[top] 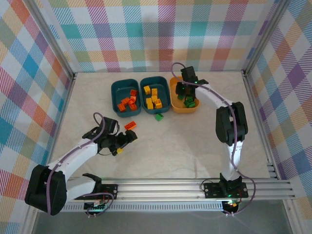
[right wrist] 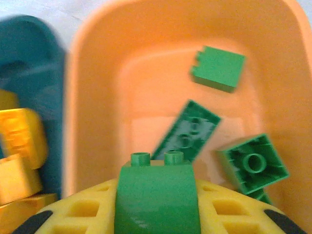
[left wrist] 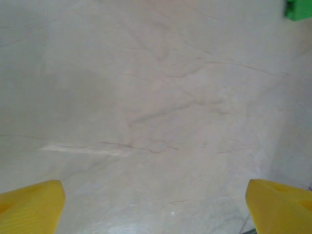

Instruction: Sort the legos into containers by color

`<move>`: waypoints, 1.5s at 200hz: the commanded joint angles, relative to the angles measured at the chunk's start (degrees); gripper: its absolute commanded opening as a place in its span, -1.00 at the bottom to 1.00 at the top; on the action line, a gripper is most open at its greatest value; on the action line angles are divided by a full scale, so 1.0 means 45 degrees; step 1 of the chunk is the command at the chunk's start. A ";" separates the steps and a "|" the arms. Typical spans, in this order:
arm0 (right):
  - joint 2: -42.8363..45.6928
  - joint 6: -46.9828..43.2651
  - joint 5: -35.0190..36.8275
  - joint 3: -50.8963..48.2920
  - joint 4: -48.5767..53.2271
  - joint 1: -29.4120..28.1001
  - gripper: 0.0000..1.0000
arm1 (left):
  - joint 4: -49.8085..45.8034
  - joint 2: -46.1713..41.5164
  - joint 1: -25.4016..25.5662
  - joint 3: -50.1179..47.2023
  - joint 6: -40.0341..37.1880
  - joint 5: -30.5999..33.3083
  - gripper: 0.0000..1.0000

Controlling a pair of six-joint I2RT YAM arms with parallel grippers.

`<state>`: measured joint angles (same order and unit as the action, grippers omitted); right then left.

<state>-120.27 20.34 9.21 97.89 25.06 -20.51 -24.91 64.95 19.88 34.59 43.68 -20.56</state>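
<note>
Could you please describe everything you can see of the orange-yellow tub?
The orange-yellow tub is a shallow, rounded-rectangle container of smooth, slightly glossy plastic. It sits upright on the table, rightmost in the row of three and close beside the middle teal tub; whether the two touch cannot be told. Several green bricks lie loose and tilted on its floor. The right gripper hangs above it, holding a curved green brick.

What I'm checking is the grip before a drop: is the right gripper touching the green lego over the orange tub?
Touching. The right wrist view shows the green lego pressed between the fingers of the right gripper, no gap either side.
</note>
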 commanded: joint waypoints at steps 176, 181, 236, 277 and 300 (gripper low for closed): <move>0.2462 0.1271 0.1442 -0.5362 -0.3100 -0.4699 0.57 | -0.1087 0.0159 -0.1371 0.0917 0.0530 0.1582 1.00; 0.2244 0.1330 0.1360 -0.5232 -0.3071 -0.4709 0.58 | -0.1091 0.0104 -0.1369 0.0881 0.0545 0.1599 1.00; 0.0496 0.1477 0.1391 -0.4071 -0.3103 -0.4690 0.61 | -0.1465 -0.0602 -0.1368 0.0478 0.0663 0.1656 1.00; -0.0401 0.1574 0.1572 -0.3517 -0.3073 -0.4699 0.44 | -0.1633 -0.0796 -0.1361 0.0531 0.0579 0.1726 1.00; -0.0588 0.1519 0.1717 -0.3488 -0.3042 -0.4699 0.15 | -0.1705 -0.0671 -0.1371 0.0647 0.0463 0.1727 1.00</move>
<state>-120.99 26.44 16.73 81.08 11.66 -41.80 -30.17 62.35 14.11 37.63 45.84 -13.80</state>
